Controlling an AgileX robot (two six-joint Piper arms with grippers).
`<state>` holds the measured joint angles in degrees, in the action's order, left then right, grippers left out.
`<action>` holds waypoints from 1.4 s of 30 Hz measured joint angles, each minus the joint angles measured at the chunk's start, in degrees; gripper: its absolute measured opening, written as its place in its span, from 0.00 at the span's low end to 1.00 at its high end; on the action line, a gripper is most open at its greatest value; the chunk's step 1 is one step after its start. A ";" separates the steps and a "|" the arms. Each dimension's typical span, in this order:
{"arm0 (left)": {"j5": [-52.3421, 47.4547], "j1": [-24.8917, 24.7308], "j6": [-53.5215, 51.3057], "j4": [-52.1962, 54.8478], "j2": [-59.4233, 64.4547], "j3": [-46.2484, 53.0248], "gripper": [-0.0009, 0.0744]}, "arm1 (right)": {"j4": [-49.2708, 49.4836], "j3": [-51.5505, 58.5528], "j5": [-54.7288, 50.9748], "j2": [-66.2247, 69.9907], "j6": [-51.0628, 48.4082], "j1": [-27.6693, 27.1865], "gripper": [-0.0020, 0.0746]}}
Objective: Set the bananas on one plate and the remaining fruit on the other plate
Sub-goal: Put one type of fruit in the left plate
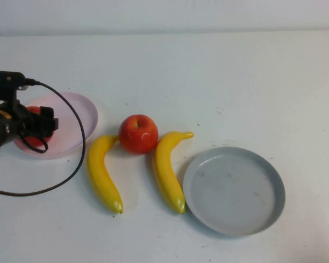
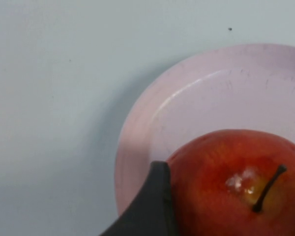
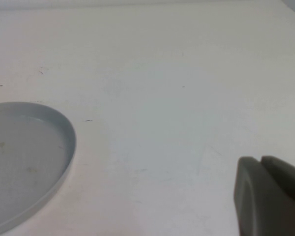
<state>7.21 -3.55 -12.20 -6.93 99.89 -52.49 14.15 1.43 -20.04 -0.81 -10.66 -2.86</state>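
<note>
high view: a white bench [image 1: 219, 76] carries two plates, two bananas and two apples. the pale pink plate [image 1: 82, 112] lies at the robot's left, the grey plate [image 1: 234, 189] at its right, well apart from each other and both flat on the bench. the left end effector [image 1: 39, 127] hangs over the pink plate, its black cable looping down across the plate's rim and onto the bench. under it, a first red apple [image 1: 34, 139] rests inside the pink plate, largely hidden by the arm. left wrist view: this apple [image 2: 236, 182] sits stem up on the pink plate [image 2: 137, 147], with one dark finger [image 2: 155, 206] right beside its skin; whether the finger touches the fruit cannot be told, but the left end effector is apart, not clamped on the apple. on the bare bench between the plates, the second red apple [image 1: 138, 133] stands between the upper tips of the two bananas: the left banana [image 1: 102, 174] and the right banana [image 1: 169, 171], the latter just beside the grey plate's rim. the grey plate holds nothing. right wrist view: the right end effector [image 3: 261, 162], fingers together, hovers over bare bench near the grey plate [image 3: 54, 162].
</note>
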 joint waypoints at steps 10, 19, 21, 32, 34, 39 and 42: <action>-0.05 0.00 0.00 0.13 -4.69 0.00 0.90 | 0.00 0.00 0.00 0.00 0.00 0.00 0.00; 0.06 -9.64 0.64 3.96 -12.88 0.00 0.90 | 0.00 0.00 0.00 0.00 0.00 0.00 0.00; -0.31 -14.68 0.74 10.11 -12.44 0.00 0.90 | 0.00 0.00 0.00 0.00 0.00 0.00 0.00; -0.98 -25.10 13.28 25.03 -5.99 0.00 0.90 | 0.00 0.00 0.00 0.00 0.00 0.00 0.00; -2.82 -25.10 21.50 25.16 -5.89 0.00 0.90 | 0.00 0.00 0.00 0.00 0.00 0.00 0.00; -5.39 -25.10 34.29 25.93 -5.89 0.00 0.90 | 0.00 0.00 0.00 0.00 0.00 0.00 0.00; -4.98 -25.10 40.16 25.91 -6.13 0.00 0.90 | 0.00 0.00 0.00 0.00 0.00 0.00 0.00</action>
<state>2.22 -28.65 27.96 18.98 93.77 -52.49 14.15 1.43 -20.04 -0.81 -10.66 -2.86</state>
